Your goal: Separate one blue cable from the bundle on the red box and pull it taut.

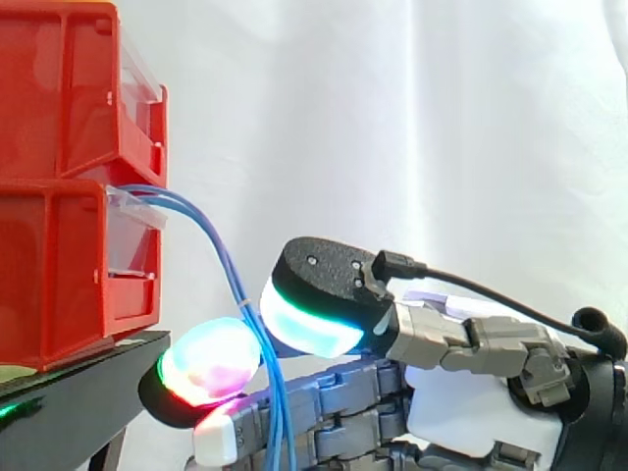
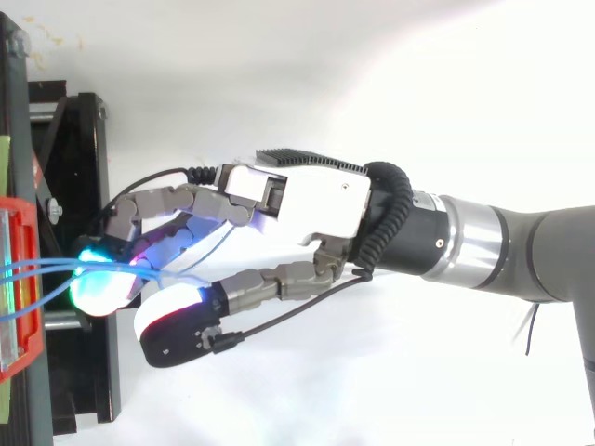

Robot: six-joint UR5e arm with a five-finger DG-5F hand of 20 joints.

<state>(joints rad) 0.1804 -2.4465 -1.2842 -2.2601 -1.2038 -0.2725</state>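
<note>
On the black stand point(image 1: 93, 358): two red bins point(image 1: 59, 196) stacked one upon the other at the left edge of the side view, with a clear front panel point(image 1: 132, 211) on the lower one.
From the lower bin: blue cables point(image 1: 218, 245) coming out at the clear panel, arching outward and then dropping steeply. Several strands close together, running down past the lower edge of the side view, curved along the whole run and not taut.
At the cables: robot hand point(image 2: 307, 200) reaching in from the right with fingers bent, closed on the strands just off the bin front.
Right of the cables, side view: thumb pad point(image 1: 314, 314), glowing cyan and green, touching the strands.
Left of the cables, side view: finger pad point(image 1: 208, 368), glowing green, red and magenta, lower than the thumb pad and just beside the edge of the stand.
Between the two pads: cables pinched. One strand or the whole bundle, cannot tell.
From above: strands running from the red bin at the left edge to the cyan-glowing fingertips point(image 2: 98, 283), with one thin strand looping on between the fingers toward the palm.
Behind the hand: grey arm point(image 2: 521, 251) coming in from the right edge.
Behind everything: white curtain point(image 1: 442, 128).
</note>
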